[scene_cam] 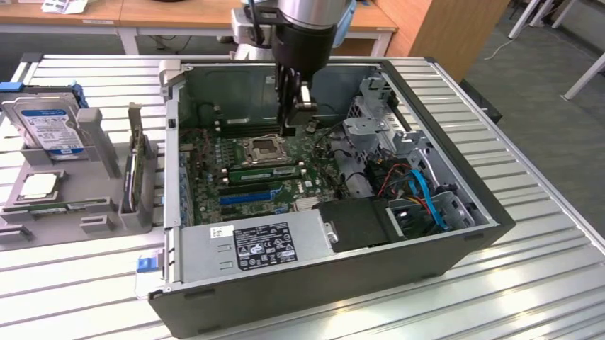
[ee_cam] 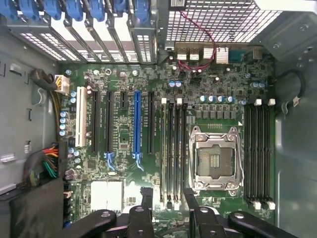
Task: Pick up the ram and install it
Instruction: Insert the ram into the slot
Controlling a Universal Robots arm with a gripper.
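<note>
Slatted metal bench (scene_cam: 85, 297), open computer case (scene_cam: 312, 297): install step, apparently near its end
The gripper (scene_cam: 291, 129) hung partly open and empty over the motherboard (scene_cam: 312, 185); the ram (scene_cam: 268, 172) looked seated in a slot beside the CPU socket (scene_cam: 263, 149), so any further push called for square alignment over its top edge

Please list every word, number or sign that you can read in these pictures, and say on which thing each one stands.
No text can be read.
Black label on the power supply: print too small.
Blue and white label on the hard drive: blurred.
Motherboard markings: too small.
</note>
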